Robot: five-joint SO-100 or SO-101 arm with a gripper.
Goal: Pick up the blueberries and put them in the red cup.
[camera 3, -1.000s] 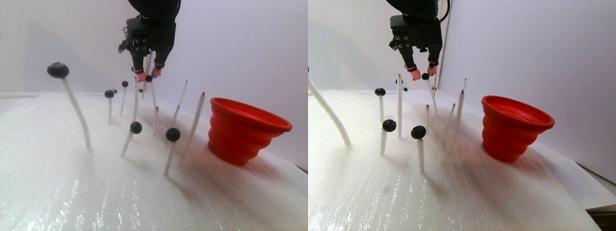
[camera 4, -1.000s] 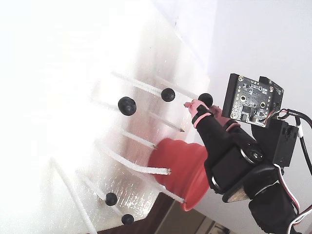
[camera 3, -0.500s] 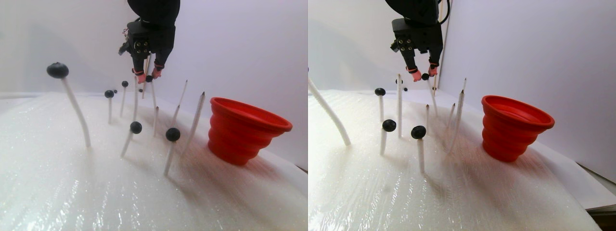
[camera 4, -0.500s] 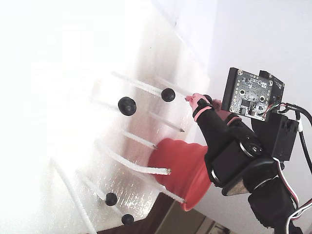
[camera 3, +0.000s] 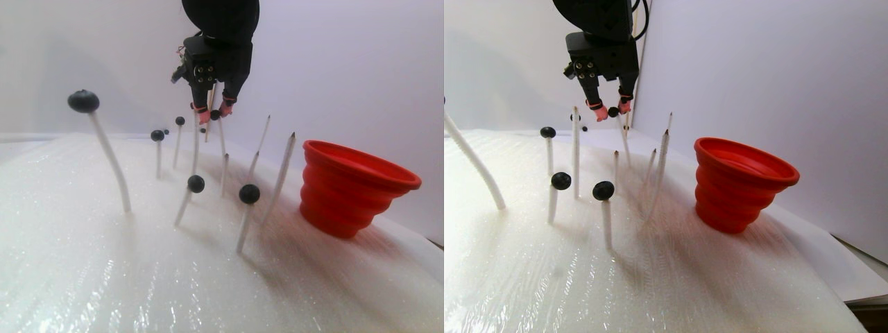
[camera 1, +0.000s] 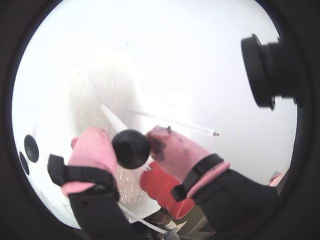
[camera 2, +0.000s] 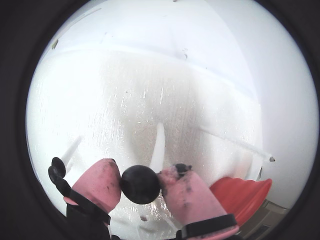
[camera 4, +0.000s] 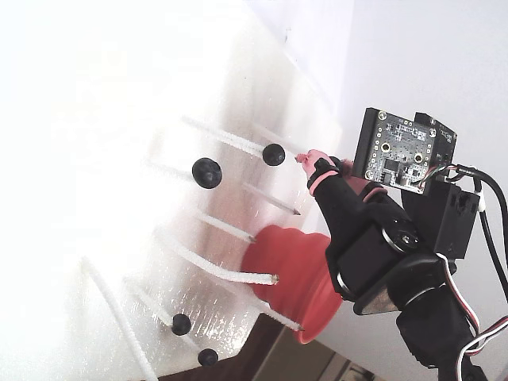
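Note:
A blueberry [camera 1: 131, 148] is pinched between my gripper's [camera 1: 133, 142] two pink fingertips [camera 1: 92, 150]; both pads touch it in both wrist views. Seen from the other wrist camera, the same berry [camera 2: 140, 184] hangs over a white rod. In the stereo pair view my gripper [camera 3: 214, 111] is at the back of the foam, high up, left of the red cup [camera 3: 354, 187]. Other blueberries [camera 3: 196, 184] [camera 3: 249, 193] [camera 3: 83, 101] top their rods. The fixed view shows the gripper [camera 4: 324, 164] covering most of the held berry, above the red cup [camera 4: 286, 262].
White foam sheet [camera 3: 104, 263] covers the table, with thin white rods [camera 3: 281, 173] sticking up, some bare and pointed. Two bare rods lean between my gripper and the cup. A white wall [camera 3: 347, 62] stands close behind. The table edge [camera 4: 262, 349] runs below the cup.
The gripper has moved farther back and slightly down over the rod, and its pink tips have closed in on the blueberry, which now hides behind them in the fixed view.

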